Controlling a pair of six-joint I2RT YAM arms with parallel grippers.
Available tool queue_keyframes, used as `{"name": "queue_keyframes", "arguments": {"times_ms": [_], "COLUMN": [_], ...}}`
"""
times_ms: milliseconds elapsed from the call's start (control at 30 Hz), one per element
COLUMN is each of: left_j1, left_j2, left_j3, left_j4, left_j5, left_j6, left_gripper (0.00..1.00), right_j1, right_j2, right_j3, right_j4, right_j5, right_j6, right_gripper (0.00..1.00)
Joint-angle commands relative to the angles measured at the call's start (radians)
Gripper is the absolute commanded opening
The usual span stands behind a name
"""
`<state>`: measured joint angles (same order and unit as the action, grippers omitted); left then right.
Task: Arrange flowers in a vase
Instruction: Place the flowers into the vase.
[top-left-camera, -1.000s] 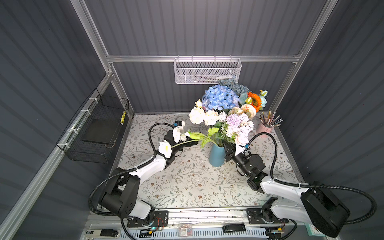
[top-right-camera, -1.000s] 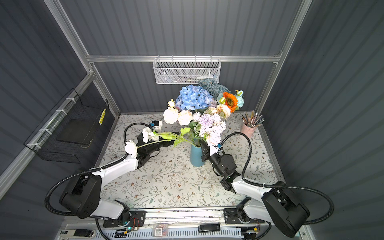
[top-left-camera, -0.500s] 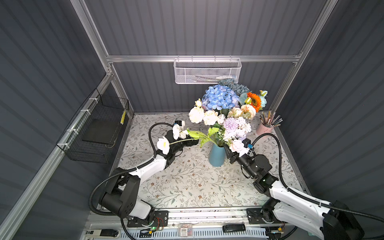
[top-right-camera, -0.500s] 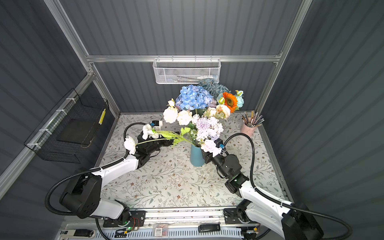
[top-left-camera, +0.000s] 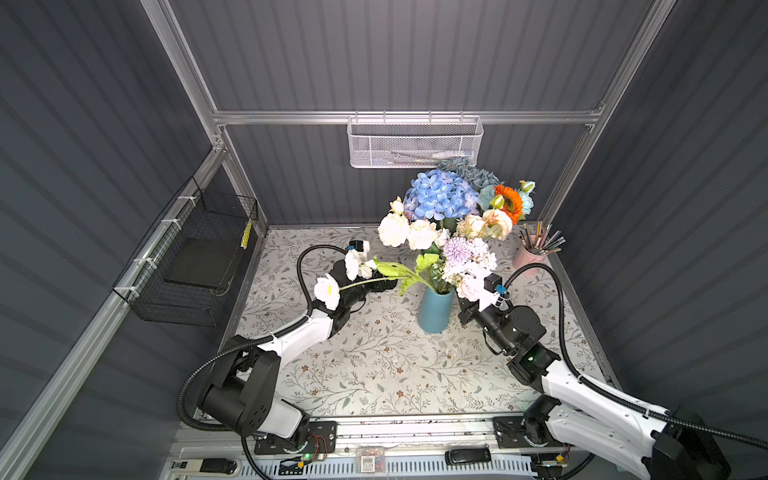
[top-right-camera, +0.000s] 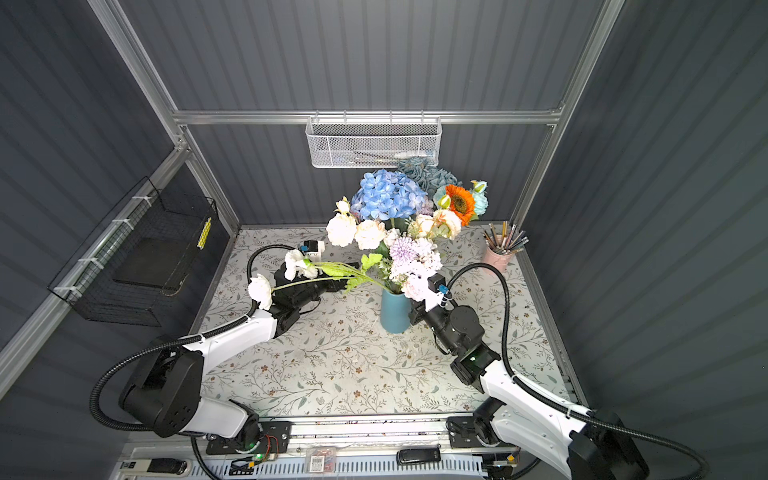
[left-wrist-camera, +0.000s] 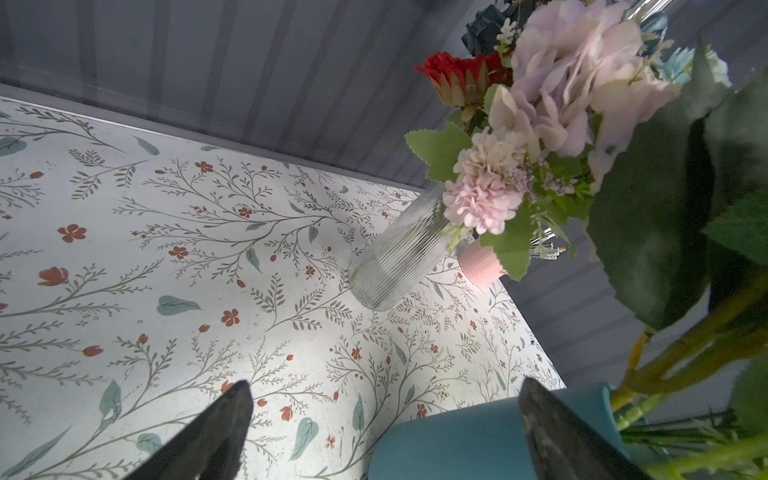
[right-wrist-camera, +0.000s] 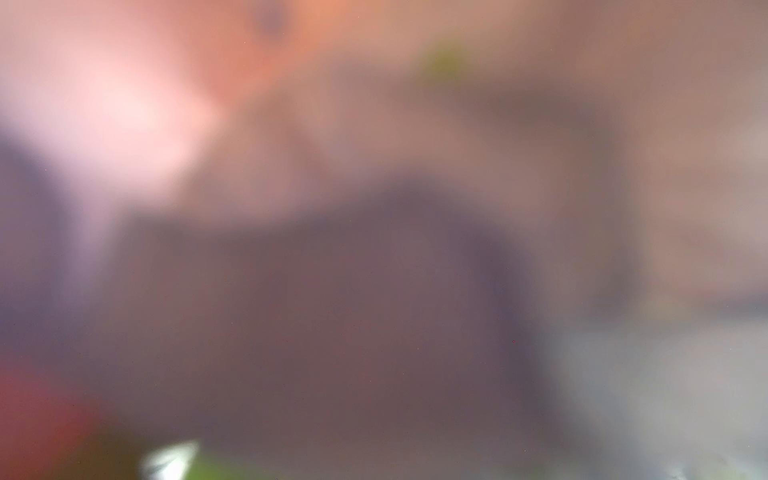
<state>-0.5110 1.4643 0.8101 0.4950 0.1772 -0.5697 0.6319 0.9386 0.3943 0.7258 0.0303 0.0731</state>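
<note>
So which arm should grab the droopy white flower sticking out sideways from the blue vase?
Probably left. The left tool is open and sits right by the stem of that white flower, beside the vase. The right tool is shut, tucked under pink blooms on the vase's other side.

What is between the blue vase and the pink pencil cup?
The right gripper, with a pale pink bloom above it; both top views show it.
</note>
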Motion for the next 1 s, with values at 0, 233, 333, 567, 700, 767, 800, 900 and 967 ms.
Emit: {"name": "queue_keyframes", "arguments": {"times_ms": [0,233,333,567,700,767,800,900,967], "left_j1": [-0.004,-0.004,-0.006,-0.006,-0.006,-0.006,-0.006,-0.006,-0.007], "left_j2": [-0.023,-0.012,-0.007,-0.009,-0.007,-0.006,-0.006,-0.003,-0.001], "left_j3": [-0.010,-0.010,-0.012,-0.017,-0.012,-0.014,-0.014,-0.017,-0.017], "left_j4": [0.012,0.024,0.030,0.031,0.034,0.038,0.040,0.048,0.051], "left_j5": [0.005,0.015,0.019,0.012,0.012,0.015,0.016,0.018,0.020], "left_j6": [0.010,0.004,-0.001,0.002,0.002,-0.002,-0.003,-0.009,-0.013], "left_gripper": [1.00,1.00,1.00,1.00,1.00,1.00,1.00,1.00,1.00], "right_j1": [0.003,0.014,0.022,0.025,0.025,0.025,0.025,0.025,0.025], "right_j2": [0.016,0.071,0.087,0.020,-0.065,-0.115,-0.132,-0.176,-0.177], "right_j3": [0.022,0.000,0.001,-0.002,-0.005,-0.006,-0.005,0.008,0.018], "right_j4": [0.016,0.009,-0.020,-0.108,-0.178,-0.206,-0.213,-0.213,-0.190], "right_j5": [-0.028,-0.029,-0.023,-0.010,0.010,0.021,0.026,0.030,0.030], "right_j6": [0.046,0.106,0.104,0.082,0.055,0.037,0.027,0.001,-0.016], "right_gripper": [0.02,0.00,0.01,0.39,0.64,0.70,0.73,0.77,0.79]}}
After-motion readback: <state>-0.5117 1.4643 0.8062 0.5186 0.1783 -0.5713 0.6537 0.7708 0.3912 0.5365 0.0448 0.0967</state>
